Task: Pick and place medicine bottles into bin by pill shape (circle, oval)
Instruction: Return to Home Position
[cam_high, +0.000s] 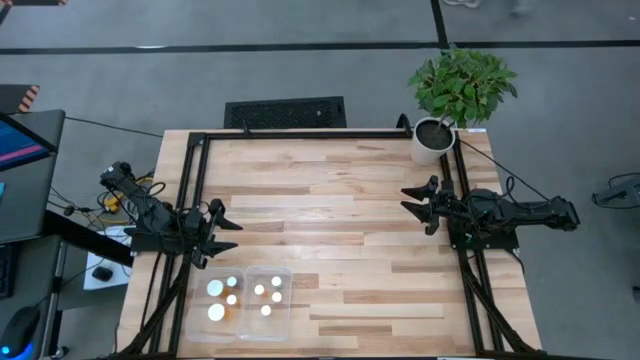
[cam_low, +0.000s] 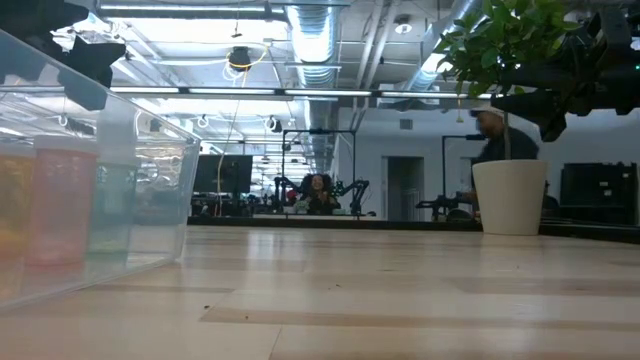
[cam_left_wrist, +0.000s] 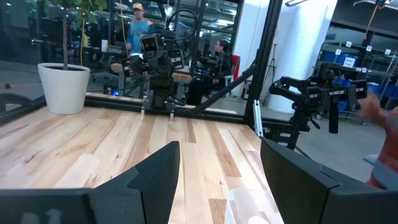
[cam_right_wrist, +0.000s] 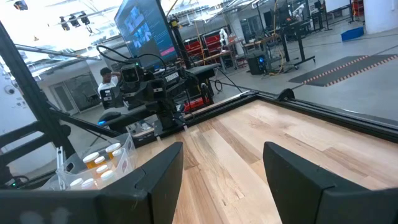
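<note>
The clear two-compartment bin (cam_high: 285, 318) stands near the table's near left corner. Several white-capped medicine bottles (cam_high: 216, 289) stand upright in its left compartment and several more (cam_high: 267, 291) in its right one. The bin also shows in the right wrist view (cam_right_wrist: 127, 149) with its bottles (cam_right_wrist: 99, 163), and close up in the low view (cam_low: 150, 200). My left gripper (cam_high: 229, 230) hovers open and empty just beyond the bin's far edge. My right gripper (cam_high: 406, 200) hovers open and empty at the right side of the table. Both show open in the wrist views, the left (cam_left_wrist: 221, 180) and the right (cam_right_wrist: 224, 180).
A potted plant in a white pot (cam_high: 433, 140) stands at the far right corner. A black frame (cam_high: 300, 135) runs along the table's far and side edges. Bare wood (cam_high: 330, 220) lies between the two grippers. People (cam_left_wrist: 140, 28) show in the room beyond the table.
</note>
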